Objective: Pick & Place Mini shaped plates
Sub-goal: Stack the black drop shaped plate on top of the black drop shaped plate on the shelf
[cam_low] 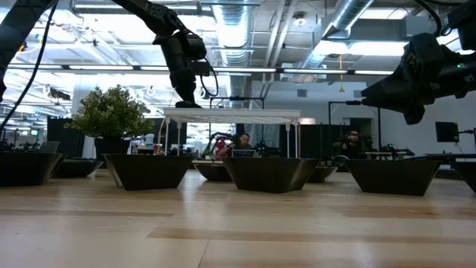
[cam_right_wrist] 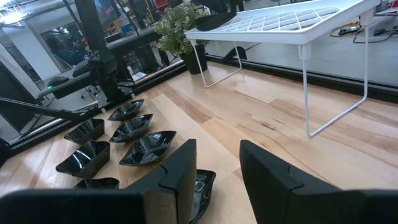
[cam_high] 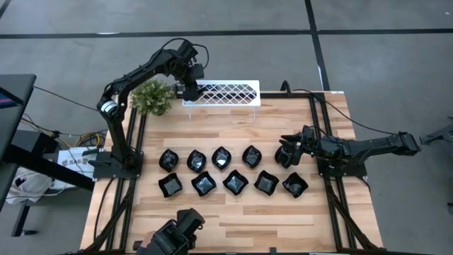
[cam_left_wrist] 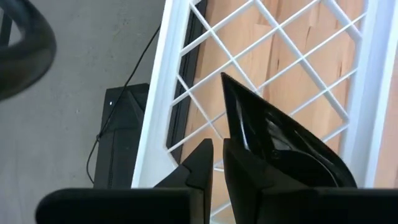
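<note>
Several glossy black mini shaped plates (cam_high: 221,158) rest in two rows on the wooden table. A white lattice rack (cam_high: 223,93) stands on thin wire legs at the far edge. My left gripper (cam_high: 189,88) is over the rack's left end, shut on one slim pointed plate (cam_left_wrist: 280,146). That plate shows as a dark shape (cam_low: 186,104) at the level of the rack top. My right gripper (cam_right_wrist: 217,180) is open low at the table's right side, just above the rightmost plate (cam_right_wrist: 202,186) of the far row, touching nothing. My left gripper pinches the plate's rim (cam_left_wrist: 231,158) between its two fingers, at the side, near the plate's pointed tip (cam_left_wrist: 227,79). The fingers come steeply from above. The plate is over the rack's lattice; I cannot tell whether it rests on it.
A small green potted plant (cam_high: 152,98) stands just left of the rack. Black frame rails (cam_high: 318,142) run along both sides of the table. A dark camera mount (cam_high: 177,237) sits at the near edge. Bare wood lies between the rack and the plate rows.
</note>
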